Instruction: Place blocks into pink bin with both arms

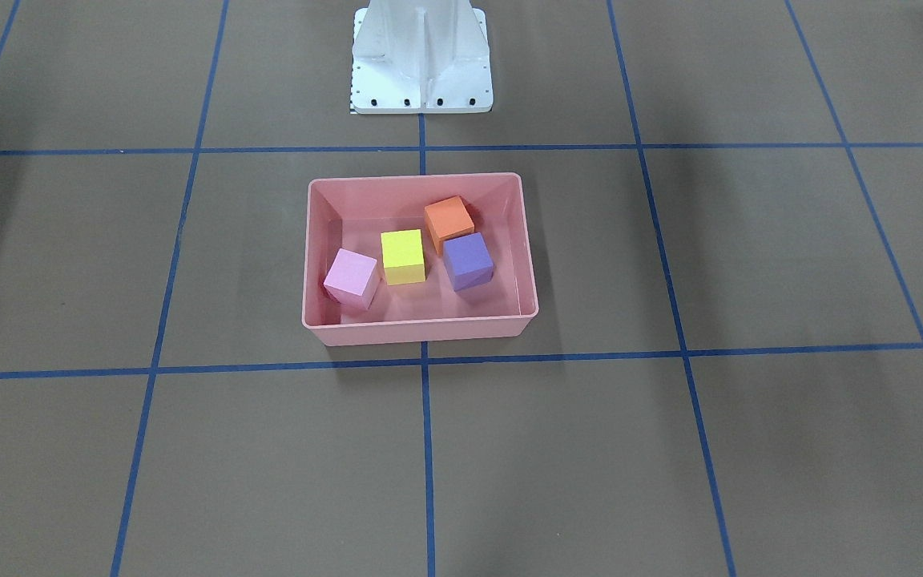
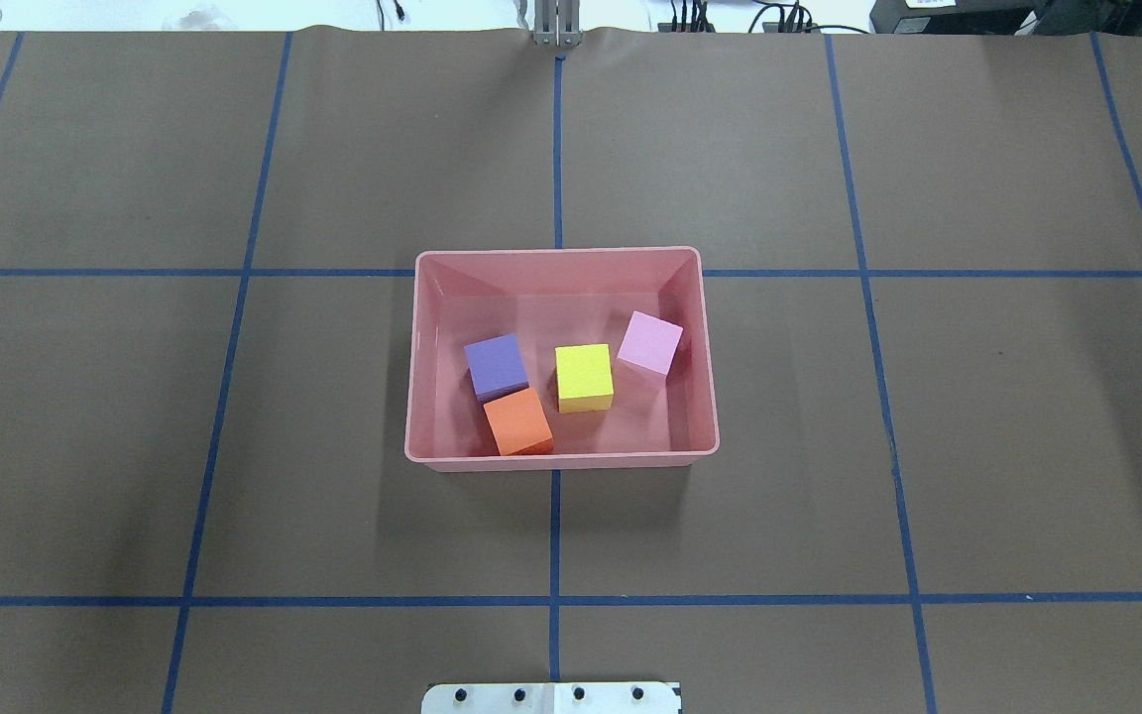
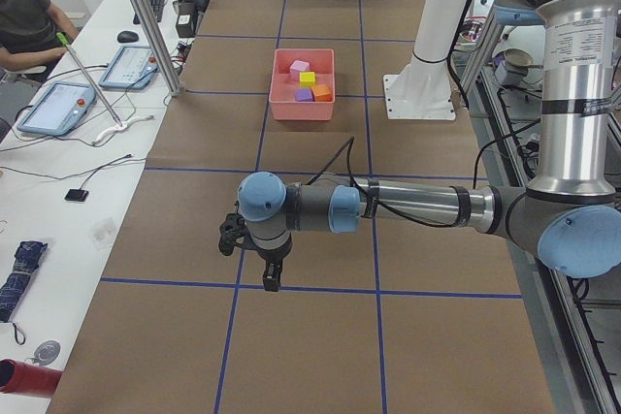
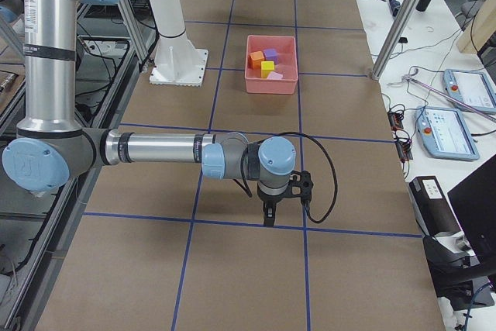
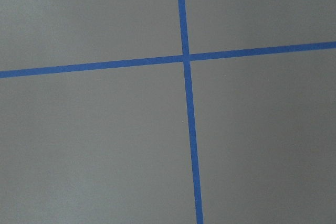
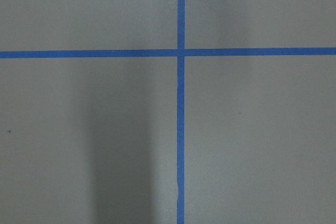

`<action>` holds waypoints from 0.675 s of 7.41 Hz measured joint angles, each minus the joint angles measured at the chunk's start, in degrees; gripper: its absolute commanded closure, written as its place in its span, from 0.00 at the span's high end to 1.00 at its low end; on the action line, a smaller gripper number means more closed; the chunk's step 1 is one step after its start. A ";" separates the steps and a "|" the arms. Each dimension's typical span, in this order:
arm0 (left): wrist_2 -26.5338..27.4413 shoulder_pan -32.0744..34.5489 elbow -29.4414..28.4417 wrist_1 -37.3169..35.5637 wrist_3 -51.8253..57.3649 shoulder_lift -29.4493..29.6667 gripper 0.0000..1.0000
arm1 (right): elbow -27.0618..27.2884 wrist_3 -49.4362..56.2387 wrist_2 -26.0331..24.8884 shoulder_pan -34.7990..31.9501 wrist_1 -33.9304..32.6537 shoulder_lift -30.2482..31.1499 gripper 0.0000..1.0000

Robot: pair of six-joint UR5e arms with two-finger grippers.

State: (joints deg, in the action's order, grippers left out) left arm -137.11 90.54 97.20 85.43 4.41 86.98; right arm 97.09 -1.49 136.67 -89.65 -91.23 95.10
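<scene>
All four blocks lie inside the pink bin (image 2: 559, 270). The purple block (image 2: 497, 366) sits just beside the orange block (image 2: 518, 421), which is near the bin's robot-side wall. The yellow-green block (image 2: 584, 377) is mid-bin, and the light pink block (image 2: 649, 343) is by the wall on the robot's right.

Loading looks finished, so the sound move is for both arms to hold well away from the bin's rim. The left gripper (image 3: 271, 283) hangs well apart from the bin toward the robot's left, the right gripper (image 4: 268, 218) well apart opposite. I cannot tell whether either pincer is released or clenched.

The white pedestal (image 1: 421, 56) stands near the bin's robot side. A person (image 3: 24, 7) sits beyond its far side. Neither seems in the way.
</scene>
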 measured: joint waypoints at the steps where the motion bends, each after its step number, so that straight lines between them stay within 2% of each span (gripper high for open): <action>1: -0.38 0.54 0.02 -0.67 -0.01 0.32 1.00 | 0.01 -0.02 0.04 0.00 0.00 0.00 1.00; 5: -1.01 1.97 0.22 -4.88 0.50 1.76 1.00 | 0.01 -0.09 0.14 0.00 0.00 -0.09 1.00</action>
State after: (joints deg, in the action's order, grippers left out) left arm -138.12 92.51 97.42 80.54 4.91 88.73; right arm 97.10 -1.58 136.81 -89.65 -91.23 95.01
